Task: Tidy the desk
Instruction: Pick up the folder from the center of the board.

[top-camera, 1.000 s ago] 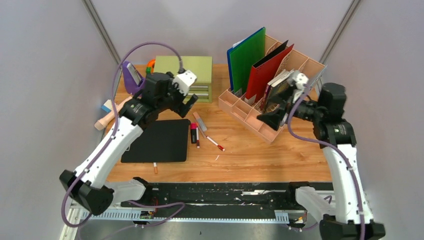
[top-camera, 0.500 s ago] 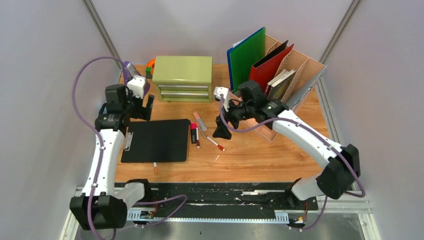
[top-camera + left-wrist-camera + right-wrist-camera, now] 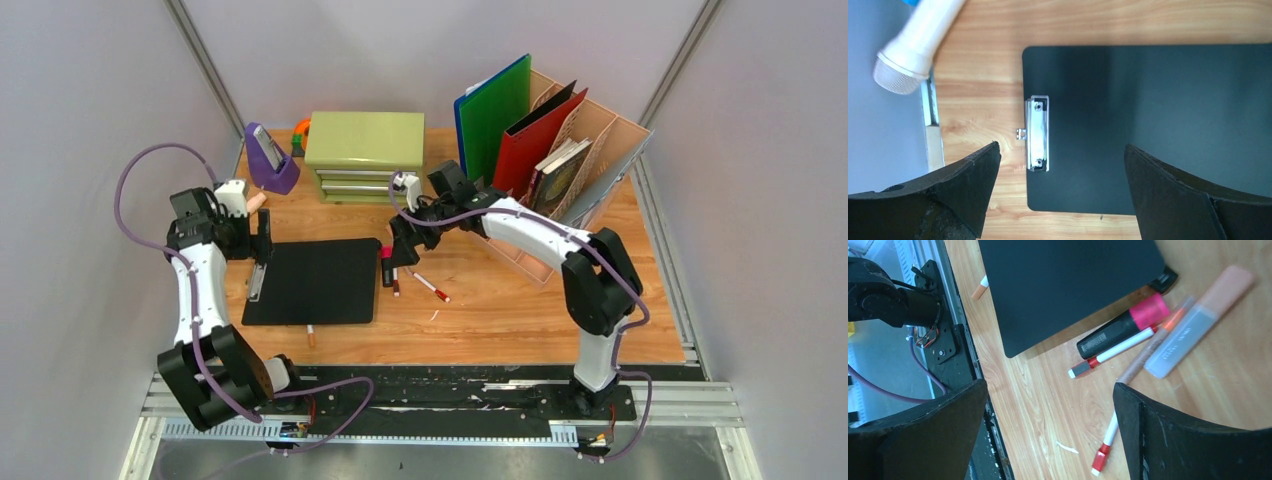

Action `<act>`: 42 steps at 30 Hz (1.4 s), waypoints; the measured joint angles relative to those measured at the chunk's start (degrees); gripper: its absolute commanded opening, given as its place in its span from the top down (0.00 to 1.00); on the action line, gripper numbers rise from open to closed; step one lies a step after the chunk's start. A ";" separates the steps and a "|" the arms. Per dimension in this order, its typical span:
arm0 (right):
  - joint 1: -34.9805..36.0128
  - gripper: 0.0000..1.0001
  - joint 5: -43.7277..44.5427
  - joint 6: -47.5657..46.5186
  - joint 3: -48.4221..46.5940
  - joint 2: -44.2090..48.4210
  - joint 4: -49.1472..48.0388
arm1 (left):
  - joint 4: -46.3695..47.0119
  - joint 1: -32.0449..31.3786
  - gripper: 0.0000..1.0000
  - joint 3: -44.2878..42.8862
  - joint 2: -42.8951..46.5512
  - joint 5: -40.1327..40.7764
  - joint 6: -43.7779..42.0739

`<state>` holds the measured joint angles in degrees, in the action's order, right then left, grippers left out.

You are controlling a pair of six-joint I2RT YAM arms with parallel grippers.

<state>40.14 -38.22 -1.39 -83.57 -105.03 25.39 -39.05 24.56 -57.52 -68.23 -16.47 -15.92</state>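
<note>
The desk (image 3: 520,310) is orange-brown wood with a black rail (image 3: 450,388) along its near edge. A black clipboard (image 3: 315,282) lies at the left, with its silver clip (image 3: 1038,132) at its left end. My left gripper (image 3: 262,234) hangs open and empty above that clip end (image 3: 1060,165). A pink-and-black highlighter (image 3: 1123,325), two red-and-white pens (image 3: 1113,347) (image 3: 431,288) and a peach-capped marker (image 3: 1198,322) lie to the right of the clipboard. My right gripper (image 3: 400,247) hovers open and empty over them (image 3: 1050,415).
An olive-green drawer chest (image 3: 365,155) and a purple holder (image 3: 268,160) stand at the back left. A pink file organizer (image 3: 590,170) with green and red folders stands at the back right. A small orange-tipped pen (image 3: 311,337) lies below the clipboard. A white-headed handle (image 3: 918,45) lies at the left edge.
My left arm swung left from the drawer chest to above the clipboard's clip. My right arm moved left from the file organizer to above the pens.
</note>
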 measured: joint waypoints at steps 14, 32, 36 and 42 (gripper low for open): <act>5.44 0.03 -4.50 7.98 -6.47 -13.42 0.04 | -0.11 9.77 0.00 5.99 -11.67 -1.33 -10.54; 5.73 0.05 -8.26 11.41 -12.48 -21.49 0.85 | -0.48 14.23 0.00 3.78 -24.37 -6.34 -18.16; 5.73 0.05 -8.87 11.65 -13.81 -22.27 1.01 | -0.61 14.25 0.00 2.23 -25.88 -8.15 -19.17; 5.73 0.05 -9.90 12.37 -15.58 -24.24 1.11 | -0.61 14.49 0.00 1.95 -26.21 -10.16 -20.41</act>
<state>45.87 -48.12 10.98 -99.15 -129.27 26.50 -39.66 39.05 -55.57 -94.43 -26.63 -36.34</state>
